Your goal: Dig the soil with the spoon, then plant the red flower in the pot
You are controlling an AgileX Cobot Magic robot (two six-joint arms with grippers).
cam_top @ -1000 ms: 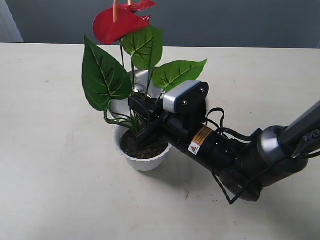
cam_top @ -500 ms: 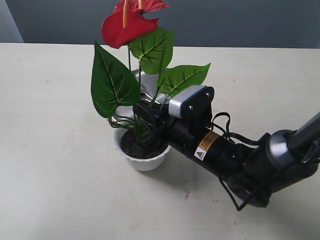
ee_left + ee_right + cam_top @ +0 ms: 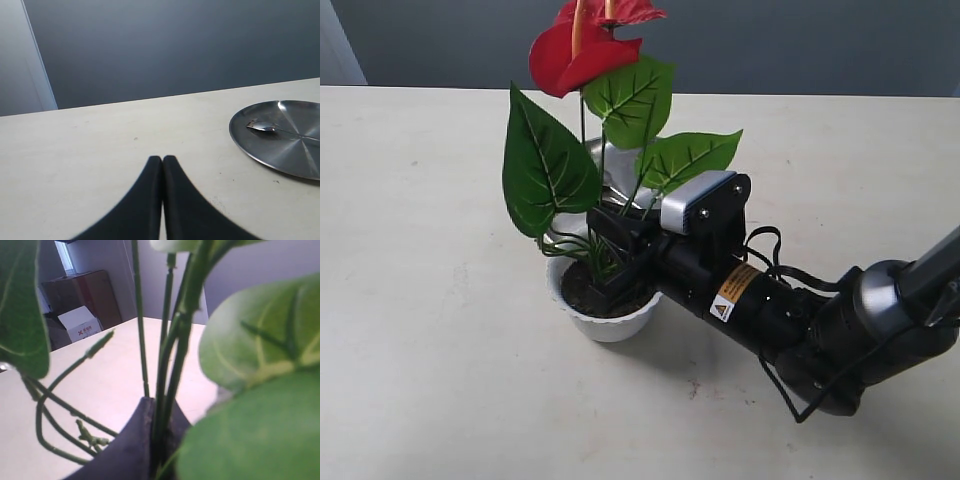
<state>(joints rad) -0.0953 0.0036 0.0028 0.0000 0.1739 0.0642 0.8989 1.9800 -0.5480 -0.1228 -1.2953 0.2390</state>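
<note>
The red flower (image 3: 582, 52) stands upright, its stem bunch reaching down into the white pot (image 3: 610, 326), which holds dark soil (image 3: 578, 291). My right gripper (image 3: 612, 262) is over the pot, shut on the green stems (image 3: 166, 370) low down, just above the soil. In the right wrist view the stems run between the dark fingertips (image 3: 139, 430) of that gripper (image 3: 162, 407). The left gripper (image 3: 162, 161) is shut with nothing in it, hovering over bare table. The spoon (image 3: 264, 127) lies in the steel plate (image 3: 280, 150), off to one side of the left gripper.
In the exterior view the steel plate (image 3: 618, 170) sits just behind the pot, partly hidden by green leaves (image 3: 548, 165). The right arm (image 3: 790, 315) stretches from the lower right across the table. A grey wall rises beyond the table's far edge.
The right gripper has shifted the flower a little to the right and stood it more upright over the pot. In the last half second it barely moved.
</note>
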